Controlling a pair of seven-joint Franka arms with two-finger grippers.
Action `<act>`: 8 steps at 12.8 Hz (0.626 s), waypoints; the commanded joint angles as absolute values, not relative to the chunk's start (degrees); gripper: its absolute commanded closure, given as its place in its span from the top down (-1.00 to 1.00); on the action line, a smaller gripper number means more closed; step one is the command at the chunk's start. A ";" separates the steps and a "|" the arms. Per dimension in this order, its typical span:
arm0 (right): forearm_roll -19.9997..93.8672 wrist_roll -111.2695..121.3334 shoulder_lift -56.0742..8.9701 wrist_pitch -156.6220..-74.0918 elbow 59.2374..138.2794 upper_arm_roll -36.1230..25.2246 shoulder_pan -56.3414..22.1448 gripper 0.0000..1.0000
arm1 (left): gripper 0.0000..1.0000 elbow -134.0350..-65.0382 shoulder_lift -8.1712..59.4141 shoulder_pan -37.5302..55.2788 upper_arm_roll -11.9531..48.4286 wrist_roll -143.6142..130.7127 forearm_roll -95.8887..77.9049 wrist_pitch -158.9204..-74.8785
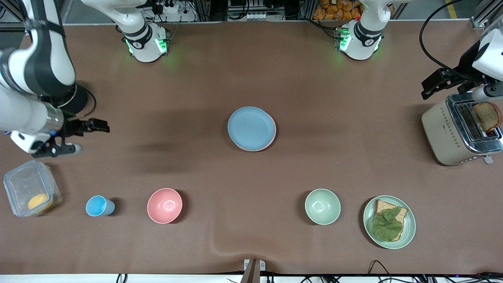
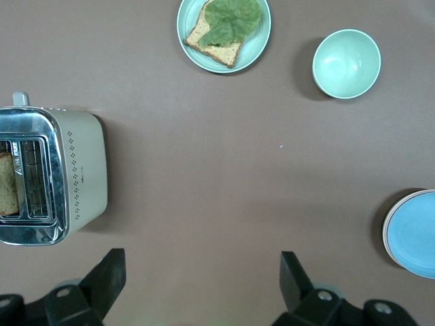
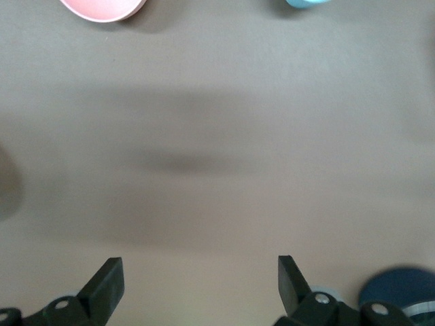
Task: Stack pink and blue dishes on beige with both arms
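The light blue plate [image 1: 250, 127] lies at the table's middle on top of the pink plate [image 1: 255, 150], of which only a thin rim shows. The beige plate does not show apart from this stack. In the left wrist view the blue plate [image 2: 416, 234] has a pale edge under it. My left gripper [image 1: 427, 89] hangs open and empty over the table beside the toaster, seen also as the left gripper [image 2: 202, 268]. My right gripper [image 1: 88, 136] hangs open and empty at the right arm's end, over bare cloth, seen also as the right gripper [image 3: 200, 272].
A toaster [image 1: 459, 131] holding toast stands at the left arm's end. Along the side nearer the camera stand a green plate [image 1: 408, 232] with bread and a leaf, a green bowl [image 1: 322, 206], a pink bowl [image 1: 164, 205], a blue cup [image 1: 98, 206] and a clear box [image 1: 23, 184].
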State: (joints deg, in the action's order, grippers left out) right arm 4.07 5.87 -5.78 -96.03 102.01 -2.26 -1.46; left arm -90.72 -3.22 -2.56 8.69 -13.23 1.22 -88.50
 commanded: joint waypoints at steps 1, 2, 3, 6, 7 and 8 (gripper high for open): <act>2.11 2.55 1.48 -94.40 105.21 -1.23 -1.06 1.00 | 1.00 -91.05 -4.31 -2.64 8.44 -11.78 -0.09 -87.98; 1.15 2.90 2.71 -94.39 105.03 -1.32 -0.79 1.00 | 1.00 -91.05 -4.31 -2.55 8.44 -11.52 -0.09 -87.98; 0.62 3.25 3.25 -94.05 104.33 -1.23 -0.44 1.00 | 1.00 -90.97 -4.31 -2.46 8.44 -10.38 -0.09 -87.98; 0.53 5.18 3.34 -91.49 101.52 -1.23 -0.35 1.00 | 1.00 -90.88 -4.22 -2.37 8.44 -9.23 -0.17 -87.98; 0.53 6.14 3.34 -91.41 101.08 -1.23 -0.35 1.00 | 1.00 -90.88 -4.22 -2.37 8.44 -9.23 -0.18 -87.98; 0.53 7.54 3.34 -91.15 100.99 -1.40 -0.26 1.00 | 1.00 -90.88 -4.22 -2.37 8.52 -9.23 -0.18 -87.89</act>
State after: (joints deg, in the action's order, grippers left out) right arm 1.45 5.30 2.95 -92.29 101.68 -2.02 -1.39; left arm -90.71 -3.37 -2.50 8.73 -10.44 1.22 -88.50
